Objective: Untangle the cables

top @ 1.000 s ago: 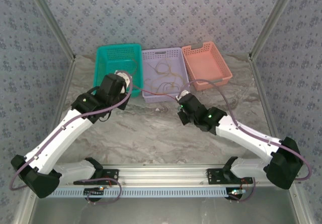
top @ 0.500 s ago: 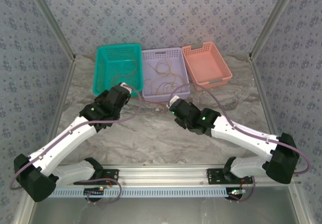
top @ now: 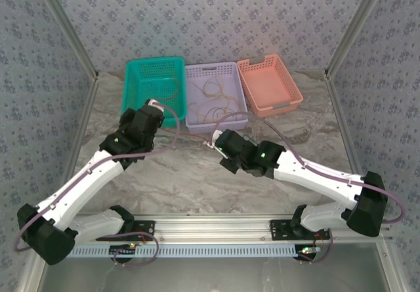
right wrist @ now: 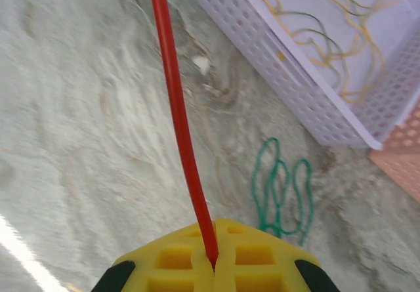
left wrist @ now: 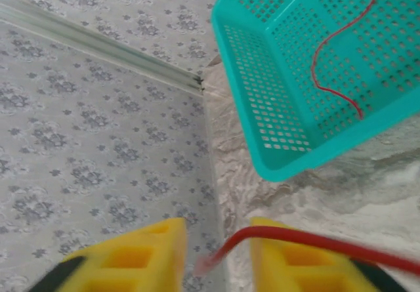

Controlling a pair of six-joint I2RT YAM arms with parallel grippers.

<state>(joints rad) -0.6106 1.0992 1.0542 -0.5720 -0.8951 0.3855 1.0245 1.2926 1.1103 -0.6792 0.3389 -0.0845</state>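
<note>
**Red cable pinched on the right, loose on the left**

The right wrist view is the clear one. The right gripper (right wrist: 211, 260) sits at the bottom centre with its yellow fingers pressed together on the red cable (right wrist: 177, 121). The cable runs from there straight up to the top edge, over the marble table (right wrist: 79, 141).

That view also catches a green cable (right wrist: 282, 187) coiled on the table at lower right. It's just below the purple basket (right wrist: 289, 75), which has yellow cables (right wrist: 315, 16) and a darker green one lying inside. A corner of the orange basket (right wrist: 403, 167) pokes in at the right edge.

The left wrist view tells the other half. The left gripper (left wrist: 220, 259) has its fingers spread with a visible gap. The red cable's tip lies in that gap near the left-hand finger, not squeezed. The teal basket (left wrist: 262, 108) is in the upper right, with a red strand (left wrist: 328, 62) curling on its floor. I can't tell if it's the same cable.

From overhead, the red line stretches between the two grippers, just below the purple basket's near edge.
</note>
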